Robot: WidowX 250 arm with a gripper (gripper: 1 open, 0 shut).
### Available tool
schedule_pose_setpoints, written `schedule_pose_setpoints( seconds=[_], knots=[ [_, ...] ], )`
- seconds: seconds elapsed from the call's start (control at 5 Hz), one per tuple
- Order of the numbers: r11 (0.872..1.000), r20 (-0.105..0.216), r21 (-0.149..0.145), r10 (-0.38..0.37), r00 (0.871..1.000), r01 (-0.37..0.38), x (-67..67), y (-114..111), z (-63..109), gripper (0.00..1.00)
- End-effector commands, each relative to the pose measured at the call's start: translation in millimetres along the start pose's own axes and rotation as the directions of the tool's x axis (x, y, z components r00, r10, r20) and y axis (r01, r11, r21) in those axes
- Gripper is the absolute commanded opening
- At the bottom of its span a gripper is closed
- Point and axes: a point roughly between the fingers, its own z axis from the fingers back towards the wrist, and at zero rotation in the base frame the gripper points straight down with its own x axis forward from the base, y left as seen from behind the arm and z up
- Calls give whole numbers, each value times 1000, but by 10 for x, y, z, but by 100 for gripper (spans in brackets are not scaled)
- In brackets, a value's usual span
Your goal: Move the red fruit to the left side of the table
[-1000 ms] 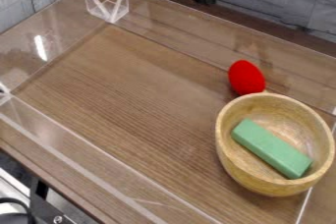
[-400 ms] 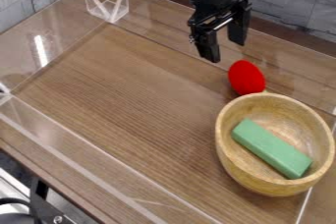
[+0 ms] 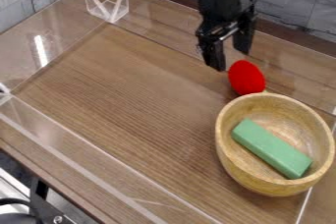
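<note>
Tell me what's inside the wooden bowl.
A green block lies inside the bowl. Whatever is directly beneath the block is covered and cannot be seen.

A round light wooden bowl point(image 3: 234, 174) sits in front of the fingers, on the camera's side of them, well apart from their tips. In it lies a green rectangular block point(image 3: 270, 148), slanting across the bottom. Far off to the image-left of the fingers stands a clear, angular bracket-like piece point(image 3: 109, 5). Black cabling point(image 3: 19, 209) shows at the near left corner, farthest from the fingers.

The bowl's point(image 3: 234, 169) underside is hidden.
</note>
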Motion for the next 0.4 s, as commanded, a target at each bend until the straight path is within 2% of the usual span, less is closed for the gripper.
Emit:
schedule_pose_setpoints(
  seconds=[0.0, 0.2],
  knots=[
    [999, 25, -38, 23, 999, -22, -99, -39, -23, 0],
    [997, 42, -47, 59, 997, -57, -194, -56, -167, 100]
  ],
)
